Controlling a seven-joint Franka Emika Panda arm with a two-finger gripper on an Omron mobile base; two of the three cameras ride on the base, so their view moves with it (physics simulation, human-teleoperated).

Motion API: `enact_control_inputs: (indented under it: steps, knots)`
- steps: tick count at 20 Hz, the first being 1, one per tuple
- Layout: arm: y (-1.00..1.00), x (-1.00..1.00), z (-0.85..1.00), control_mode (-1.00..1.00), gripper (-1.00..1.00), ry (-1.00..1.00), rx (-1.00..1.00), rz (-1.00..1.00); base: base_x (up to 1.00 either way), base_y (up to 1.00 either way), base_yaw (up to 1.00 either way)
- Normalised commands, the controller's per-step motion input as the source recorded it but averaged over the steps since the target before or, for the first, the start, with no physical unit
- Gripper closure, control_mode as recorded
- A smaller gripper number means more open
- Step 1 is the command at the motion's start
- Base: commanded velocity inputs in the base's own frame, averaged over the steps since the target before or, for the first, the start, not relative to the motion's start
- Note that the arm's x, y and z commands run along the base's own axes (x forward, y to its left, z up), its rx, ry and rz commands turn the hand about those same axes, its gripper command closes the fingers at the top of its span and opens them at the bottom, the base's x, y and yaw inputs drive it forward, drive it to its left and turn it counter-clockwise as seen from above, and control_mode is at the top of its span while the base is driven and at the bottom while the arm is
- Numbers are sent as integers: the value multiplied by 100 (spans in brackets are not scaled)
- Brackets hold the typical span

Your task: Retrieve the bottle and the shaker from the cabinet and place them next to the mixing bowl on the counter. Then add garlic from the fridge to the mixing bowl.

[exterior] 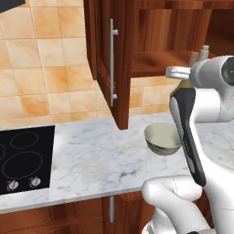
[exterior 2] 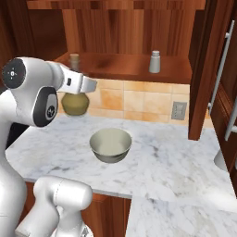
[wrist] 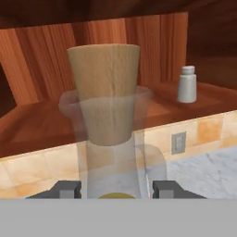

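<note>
Judging by its smooth glass and thin neck, the bottle [exterior 2: 75, 102], held left of the mixing bowl [exterior 2: 110, 144] above the counter [exterior 2: 176, 157], is deemed slippery and fragile, best clasped at the neck where the gripper [wrist: 115, 189] is clenched.

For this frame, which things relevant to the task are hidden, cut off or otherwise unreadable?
- Tool: hand view's bottom edge cuts off its fingers; contact with the bottle unreadable.
- Bottle: right base view, neck hidden behind the arm.
- Shaker: left base view, lower part hidden by the arm.
- Mixing bowl: left base view, right side covered by the arm.
</note>
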Motion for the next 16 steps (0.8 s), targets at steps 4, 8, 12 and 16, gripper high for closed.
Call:
enact_control_inputs:
  steps: [4,8,12,16]
  knots:
    - [21,0,-50,-100,100,4,9,0,0,0,0]
    - [25,8,-45,-100,100,-6,10,0,0,0,0]
    - [24,22,-11,-100,100,-3,1,0,0,0,0]
    - [19,38,-5,-100,100,0,0,0,0,0,0]
